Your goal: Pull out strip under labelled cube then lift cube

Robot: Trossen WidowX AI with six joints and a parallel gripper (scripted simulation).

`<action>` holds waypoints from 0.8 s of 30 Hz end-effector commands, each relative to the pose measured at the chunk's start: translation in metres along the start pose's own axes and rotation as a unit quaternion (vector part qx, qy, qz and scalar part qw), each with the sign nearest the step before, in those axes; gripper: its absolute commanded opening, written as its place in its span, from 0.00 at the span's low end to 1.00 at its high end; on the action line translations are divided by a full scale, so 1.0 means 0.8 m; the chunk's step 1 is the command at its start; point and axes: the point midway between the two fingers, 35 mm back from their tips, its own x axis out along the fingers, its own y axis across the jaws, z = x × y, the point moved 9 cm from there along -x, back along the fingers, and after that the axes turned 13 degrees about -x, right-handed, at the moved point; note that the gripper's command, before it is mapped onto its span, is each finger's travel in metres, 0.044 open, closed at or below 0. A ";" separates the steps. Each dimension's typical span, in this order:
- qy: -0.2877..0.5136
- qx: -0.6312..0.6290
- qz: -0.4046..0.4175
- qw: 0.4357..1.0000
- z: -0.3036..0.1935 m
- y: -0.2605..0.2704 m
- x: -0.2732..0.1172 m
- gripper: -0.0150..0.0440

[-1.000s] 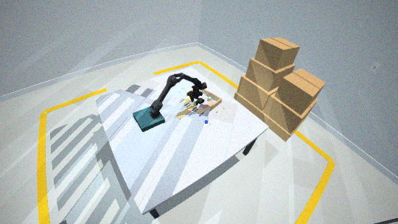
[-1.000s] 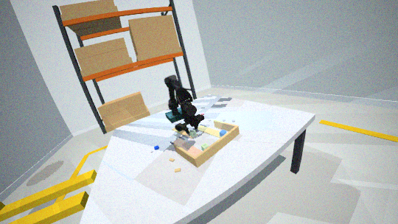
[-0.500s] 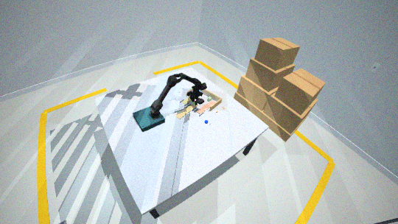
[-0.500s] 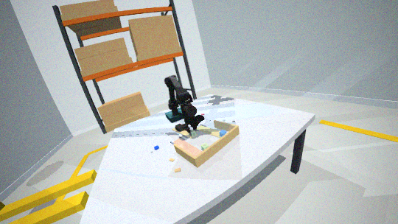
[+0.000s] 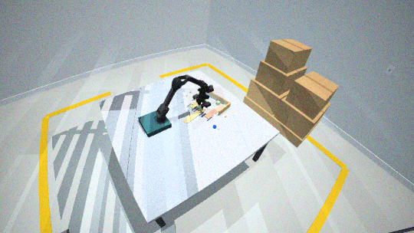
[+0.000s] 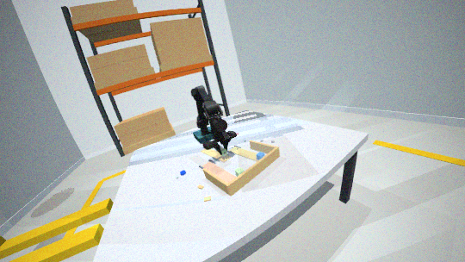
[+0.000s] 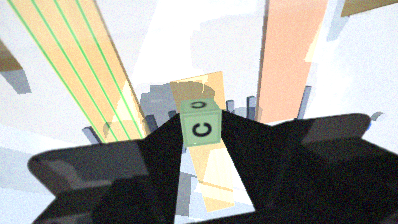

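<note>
The labelled cube (image 7: 201,125) is pale green with a black C on its faces; it also shows small in the exterior view (image 6: 224,152). My gripper (image 7: 198,115) (image 6: 224,151) is shut on it, one dark finger on each side. A plain yellow-orange strip (image 7: 216,86) runs under and behind the cube in the wrist view. Whether the cube touches it is hidden by the fingers. A yellow strip with green lines (image 7: 75,55) lies to the left and a salmon strip (image 7: 290,55) (image 5: 214,112) to the right.
A low wooden wall (image 6: 254,171) stands around the strips' far ends. A blue cube (image 6: 260,155) and another light green cube (image 6: 239,171) are beside it. Short dark posts (image 7: 305,102) flank the strips. A small blue object (image 5: 215,126) (image 6: 182,172) and yellow bits (image 6: 207,199) lie on the table.
</note>
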 end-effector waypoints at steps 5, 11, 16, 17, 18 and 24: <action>0.004 0.002 0.002 1.000 -0.035 0.015 -0.024 0.25; 0.005 0.002 0.002 1.000 -0.047 0.020 -0.031 0.25; 0.006 0.002 0.002 1.000 -0.065 0.028 -0.032 0.25; 0.006 0.002 0.003 1.000 -0.069 0.030 -0.032 0.25; 0.006 0.002 0.003 1.000 -0.073 0.031 -0.032 0.25; 0.007 0.002 0.003 1.000 -0.098 0.042 -0.032 0.25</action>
